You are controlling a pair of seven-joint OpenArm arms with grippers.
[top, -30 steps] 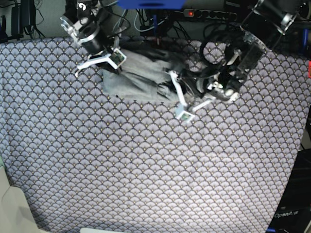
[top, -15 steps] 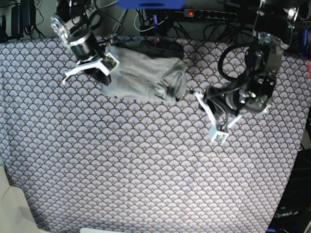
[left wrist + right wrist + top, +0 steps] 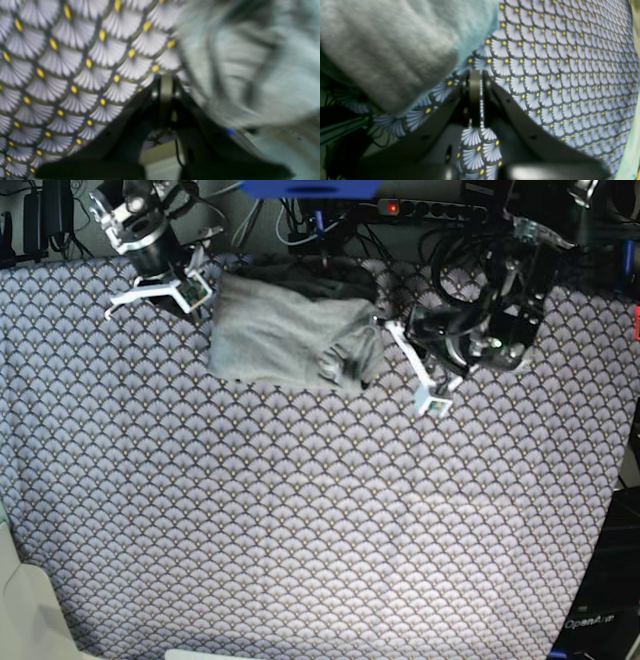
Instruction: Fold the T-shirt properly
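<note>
The grey T-shirt [image 3: 285, 335] lies as a bunched, folded bundle at the back middle of the patterned cloth, with a rumpled dark fold at its right end. My right gripper [image 3: 193, 295] is shut and empty, just off the bundle's left top corner. In the right wrist view, its fingers [image 3: 475, 82] meet over the cloth beside the T-shirt [image 3: 382, 50]. My left gripper [image 3: 432, 402] is shut and empty, a little right of the bundle. The blurred left wrist view shows its fingers [image 3: 166, 85] together, with the T-shirt [image 3: 250, 65] close on the right.
The purple-grey scallop-patterned cloth [image 3: 300, 520] covers the table. A power strip [image 3: 430, 208] and cables run along the back edge. The cloth's edge falls away at the right [image 3: 610, 510]. A pale object [image 3: 25, 610] sits at the front left corner.
Both grippers have drawn back from the T-shirt. The right one went up and to the left. The left one swung out to the right, then back up closer.
</note>
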